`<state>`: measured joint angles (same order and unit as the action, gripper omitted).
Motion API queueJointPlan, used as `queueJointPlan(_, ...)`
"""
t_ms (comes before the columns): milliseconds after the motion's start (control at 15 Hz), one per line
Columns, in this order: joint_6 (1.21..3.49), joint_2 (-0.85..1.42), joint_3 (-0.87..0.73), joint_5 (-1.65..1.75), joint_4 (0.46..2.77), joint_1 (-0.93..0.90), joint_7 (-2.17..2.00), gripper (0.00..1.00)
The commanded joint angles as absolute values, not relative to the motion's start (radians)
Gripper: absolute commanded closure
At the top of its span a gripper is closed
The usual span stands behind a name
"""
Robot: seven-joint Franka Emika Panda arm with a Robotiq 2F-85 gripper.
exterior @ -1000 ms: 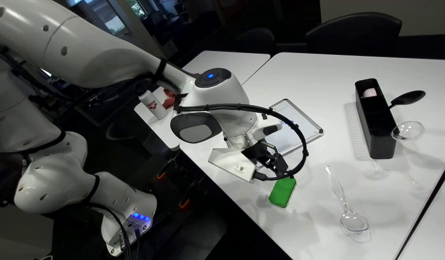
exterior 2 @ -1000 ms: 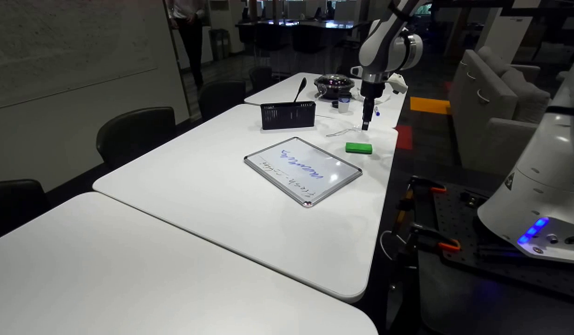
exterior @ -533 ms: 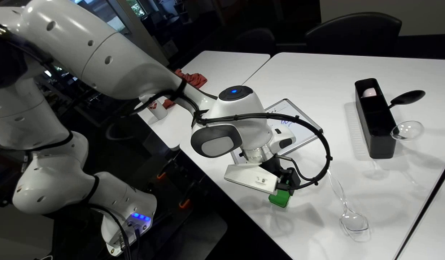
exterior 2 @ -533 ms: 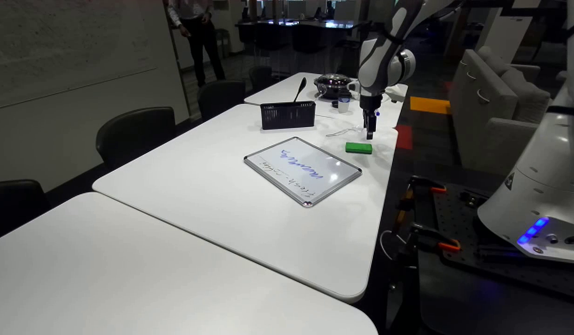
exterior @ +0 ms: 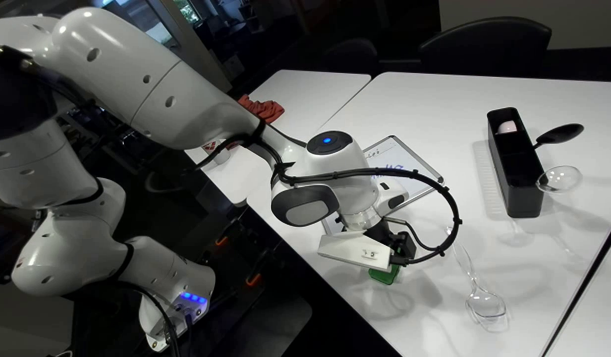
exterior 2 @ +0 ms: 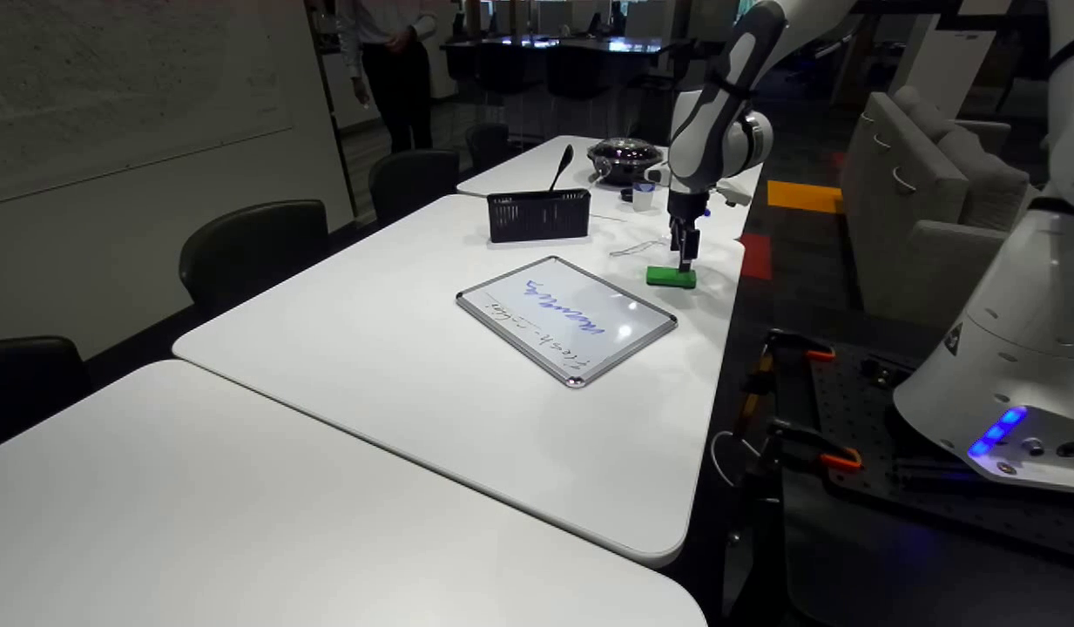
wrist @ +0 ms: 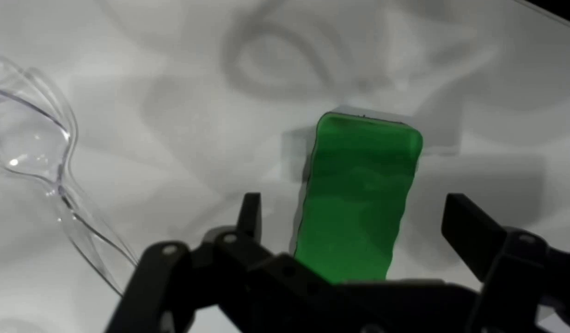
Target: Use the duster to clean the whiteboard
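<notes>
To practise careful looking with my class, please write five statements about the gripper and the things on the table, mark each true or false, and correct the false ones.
1. The gripper is open, and in the wrist view the duster shows between its fingers. True.
2. The whiteboard has blue scribbles on it. True.
3. The duster lies on the whiteboard. False: it is beside the whiteboard, on the white table.
4. In an exterior view, a black utensil rises above the rim of the black box. True.
5. The gripper is pinching a spoon. False: its fingers stand apart, and a clear spoon lies on the white table.
</notes>
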<state>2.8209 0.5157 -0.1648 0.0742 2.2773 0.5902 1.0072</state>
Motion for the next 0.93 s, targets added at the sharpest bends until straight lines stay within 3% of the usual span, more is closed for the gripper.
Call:
queueJointPlan(0, 2.881, 0.527, -0.09, 0.044, 2.276, 0.671, 1.068, 0.0)
queueJointPlan(867, 2.964, 0.579, 0.022, 0.04, 2.275, 0.783, 1.033, 0.0)
